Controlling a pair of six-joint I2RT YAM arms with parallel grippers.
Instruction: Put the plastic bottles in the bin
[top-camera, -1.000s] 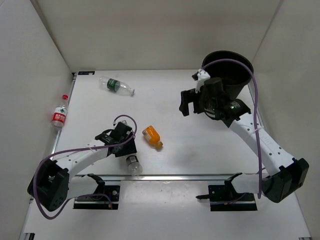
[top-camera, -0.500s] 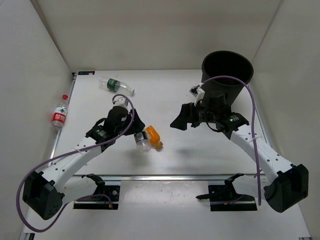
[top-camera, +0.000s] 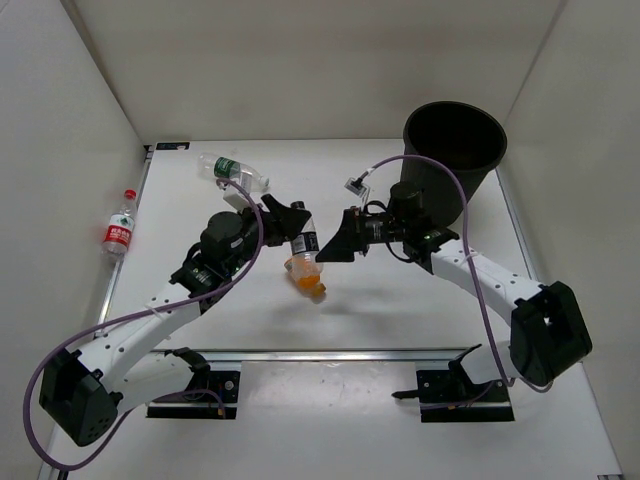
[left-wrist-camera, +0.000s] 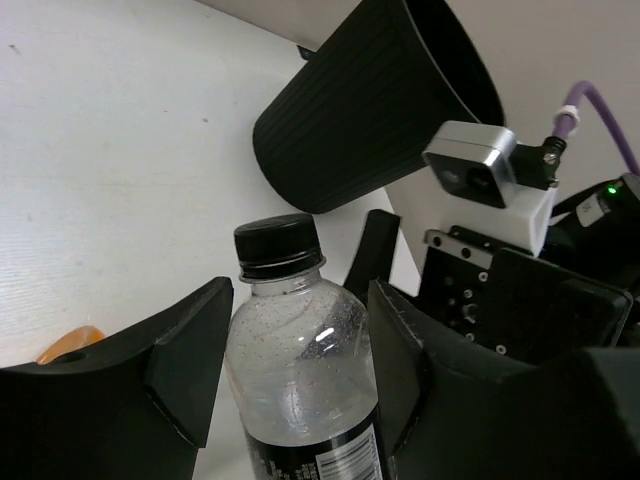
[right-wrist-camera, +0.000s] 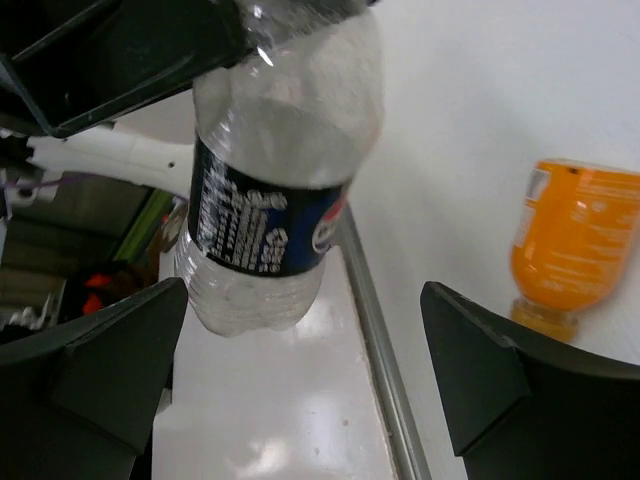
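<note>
Left claw (top-camera: 288, 222) pinches the dark-label bottle (left-wrist-camera: 300, 390) above the orange bottle (top-camera: 306, 275). Right claw (top-camera: 337, 247), spread wide, sits just right of it, before the far-right bin (top-camera: 455, 150).

Ribbed black bin (left-wrist-camera: 360, 120); orange bottle (right-wrist-camera: 575, 245); dark-labelled clear bottle (right-wrist-camera: 280, 170).

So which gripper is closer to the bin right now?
Right. The right gripper, open, sits just left of the bin; the left gripper, holding the dark-label bottle, is farther left, beyond it.
</note>
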